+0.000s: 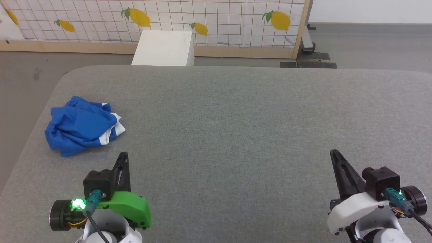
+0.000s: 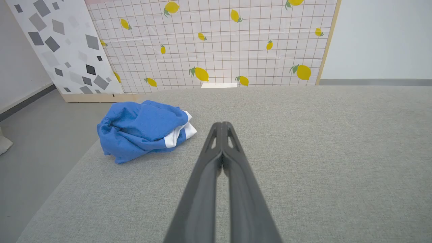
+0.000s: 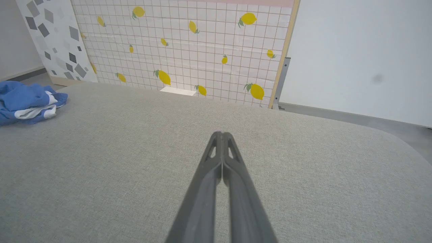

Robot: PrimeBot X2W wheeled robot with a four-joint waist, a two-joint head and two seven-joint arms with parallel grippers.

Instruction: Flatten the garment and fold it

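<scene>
The garment [image 1: 81,125], bright blue shorts with white trim, lies crumpled in a heap near the left edge of the grey padded table [image 1: 236,118]. In the left wrist view the garment [image 2: 145,130] sits ahead and to the left of my fingers. At the far left of the right wrist view the garment [image 3: 28,103] shows small. My left gripper [image 1: 124,154] hovers near the table's front, just right of the heap, shut and empty; its tips [image 2: 222,124] are pressed together. My right gripper [image 1: 334,152] rests at the front right, far from the cloth, also shut on nothing [image 3: 222,134].
A white box [image 1: 164,48] stands on the floor behind the table's far edge. A lemon-print screen [image 1: 202,20] with a wooden frame runs along the back. Grey floor drops off past the table's left edge [image 1: 20,87].
</scene>
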